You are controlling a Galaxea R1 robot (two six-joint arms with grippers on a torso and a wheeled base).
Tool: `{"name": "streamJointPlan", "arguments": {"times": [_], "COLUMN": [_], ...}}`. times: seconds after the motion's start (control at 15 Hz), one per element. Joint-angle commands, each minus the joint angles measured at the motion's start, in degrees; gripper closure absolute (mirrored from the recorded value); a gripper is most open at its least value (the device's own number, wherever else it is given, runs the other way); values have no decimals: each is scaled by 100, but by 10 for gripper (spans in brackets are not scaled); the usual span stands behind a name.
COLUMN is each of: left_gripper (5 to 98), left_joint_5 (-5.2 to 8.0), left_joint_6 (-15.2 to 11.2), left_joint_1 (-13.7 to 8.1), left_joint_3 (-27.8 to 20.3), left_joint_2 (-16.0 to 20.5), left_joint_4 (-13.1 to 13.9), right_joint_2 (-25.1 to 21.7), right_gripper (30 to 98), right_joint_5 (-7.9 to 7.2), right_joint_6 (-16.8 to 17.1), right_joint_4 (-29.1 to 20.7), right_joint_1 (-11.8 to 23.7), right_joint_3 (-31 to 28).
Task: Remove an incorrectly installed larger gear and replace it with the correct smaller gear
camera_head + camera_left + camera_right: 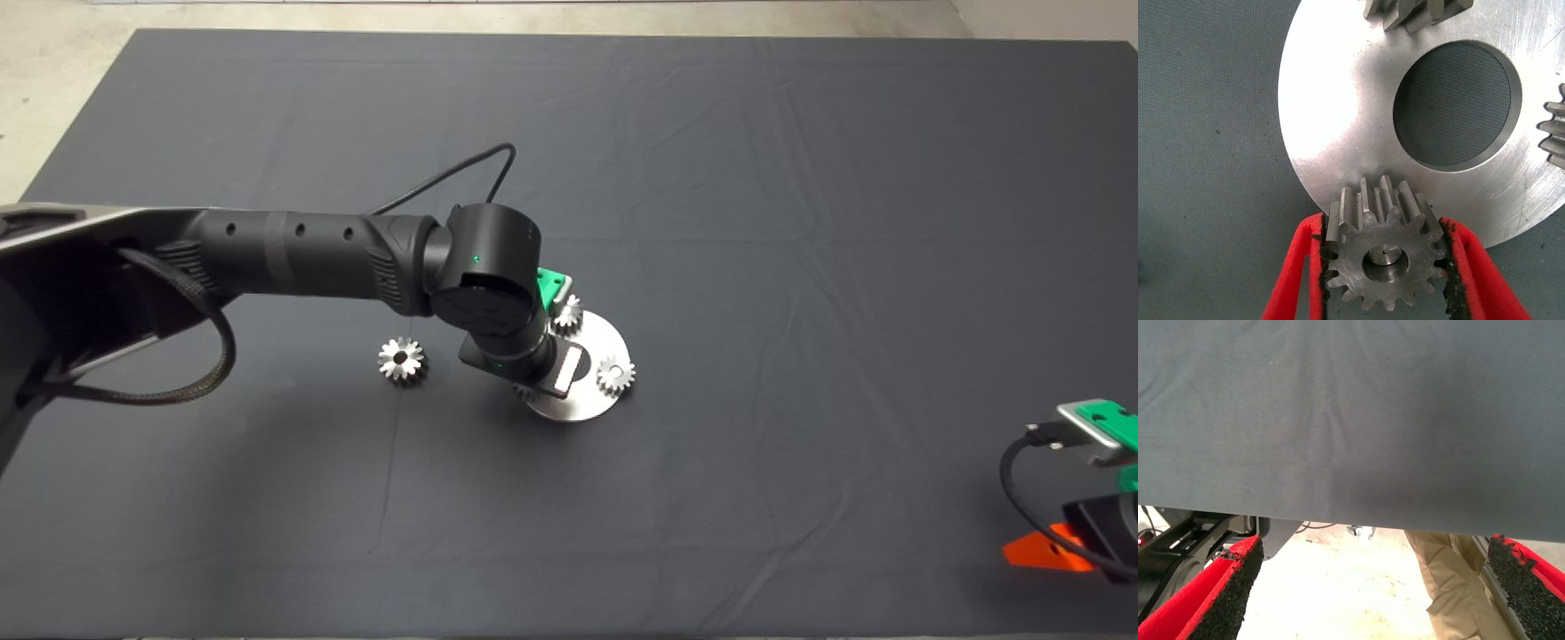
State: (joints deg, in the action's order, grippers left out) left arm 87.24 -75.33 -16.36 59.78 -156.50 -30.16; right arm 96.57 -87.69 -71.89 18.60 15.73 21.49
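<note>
Two arms show in the head view, the left one reaching from the left edge to mid-frame, where the left gripper (1385,267) is closed on the smaller gear (1383,252) at the rim of a round metal plate (1338,100). In the left wrist view the gear sits squarely between the two red fingers (1295,273), its teeth pressed against both pads, over the plate's edge just beside the big round hole. Two more small gears (615,374) stand on the plate. The larger gear (401,359) lies on the dark mat (800,178), left of the plate and apart from it. The right gripper (1371,587) waits at the lower right edge, fingers spread wide and empty; a person's leg (1445,580) shows beyond the mat
</note>
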Motion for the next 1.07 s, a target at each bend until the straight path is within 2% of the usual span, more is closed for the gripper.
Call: {"name": "streamJointPlan", "arguments": {"times": [0.0,0.4,0.6,0.73,0.8,1.0], "left_gripper": [732,674,603,590,570,490], "left_joint_5": [303,312,338,347,347,367], "left_joint_6": [27,27,25,18,-8,-46], "left_joint_1": [36,28,-8,-43,-210,-890], "left_joint_3": [-21,-65,-207,-297,-355,-656], "left_joint_2": [1,1,1,14,27,172], "left_joint_4": [70,106,136,352,458,874], "right_joint_2": [68,139,148,139,139,121], "right_gripper": [397,397,397,397,397,397], "right_joint_5": [-426,-425,-425,-433,-442,-433], "right_joint_6": [-36,-36,-45,-45,-45,-45], "right_joint_4": [161,161,161,161,154,141], "right_joint_1": [36,36,45,45,52,100], "right_joint_3": [3,3,3,3,3,11]}}
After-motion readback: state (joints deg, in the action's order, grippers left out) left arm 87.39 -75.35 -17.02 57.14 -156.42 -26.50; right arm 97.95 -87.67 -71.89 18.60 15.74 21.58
